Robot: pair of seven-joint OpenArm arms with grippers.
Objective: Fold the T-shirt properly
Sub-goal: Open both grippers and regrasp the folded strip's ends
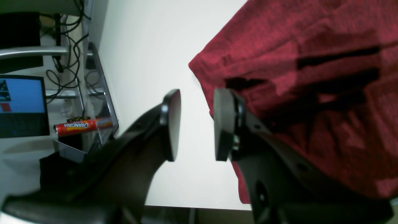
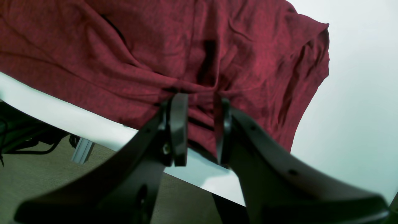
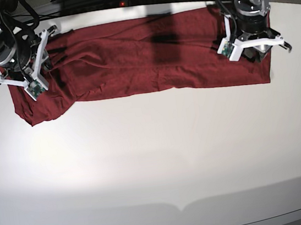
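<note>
- White bench (image 3: 156, 156) fills most of the base view; it is smooth and bright
- At the far edge of the bench lies the shirt (image 3: 149, 62); it is dark red, soft and full of wrinkles; it is spread out in a long band from side to side
- On the left side of the base view, the right gripper (image 2: 200, 129) is high over one end of the shirt; its jaws stand a little apart; a bunched fold of red cloth lies below them, near the bench edge; the jaws do not press the cloth
- On the right side of the base view, the left gripper (image 1: 194, 124) is at the other end of the shirt; its jaws are apart with only white bench between them; one jaw lies just at the shirt's edge; it grasps nothing
- Past the bench edge, the left wrist view shows a screen (image 1: 21, 105) with a blue picture, black cables (image 1: 70, 46) and a red Orangina can (image 1: 76, 126) lying on its side
</note>
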